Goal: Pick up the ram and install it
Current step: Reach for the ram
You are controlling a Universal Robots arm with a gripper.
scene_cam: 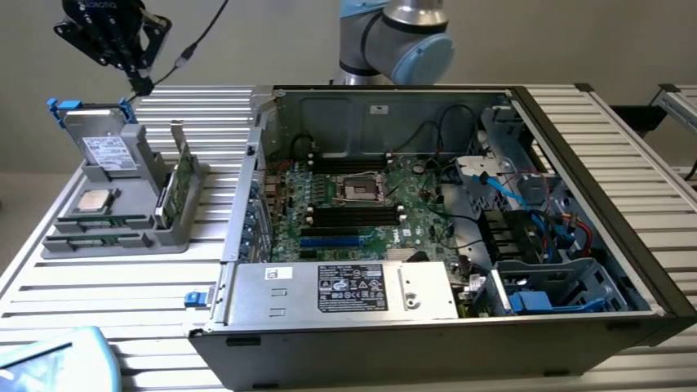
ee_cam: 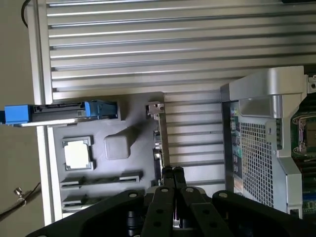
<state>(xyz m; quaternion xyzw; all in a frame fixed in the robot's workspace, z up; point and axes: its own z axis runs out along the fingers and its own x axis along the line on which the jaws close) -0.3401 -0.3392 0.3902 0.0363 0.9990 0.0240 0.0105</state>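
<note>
The ram point(scene_cam: 106, 220) is a narrow green stick standing on edge in a slot of the grey holder tray point(scene_cam: 109, 245), at the exterior view's left. A second similar stick point(scene_cam: 96, 238) sits in the slot in front of it. In the wrist view the ram point(ee_cam: 106, 177) appears as a thin dark strip beside the CPU point(ee_cam: 77, 154). My gripper point(scene_cam: 140, 83) hangs high above the tray's far end, holding nothing. Its fingers point(ee_cam: 168, 174) are pressed together, and the gripper point(ee_cam: 173, 172) sits over the upright expansion card point(ee_cam: 160, 140). The motherboard's black ram slots point(scene_cam: 354, 214) lie inside the open case.
The open computer case point(scene_cam: 436, 327) takes up the middle and the exterior view's right, with cables and drive cages inside. The tray also holds a hard drive with blue tabs point(scene_cam: 104, 147), a silver CPU point(scene_cam: 96, 200) and the bracketed expansion card point(scene_cam: 179, 175). Ribbed aluminium table point(scene_cam: 109, 294) surrounds them.
</note>
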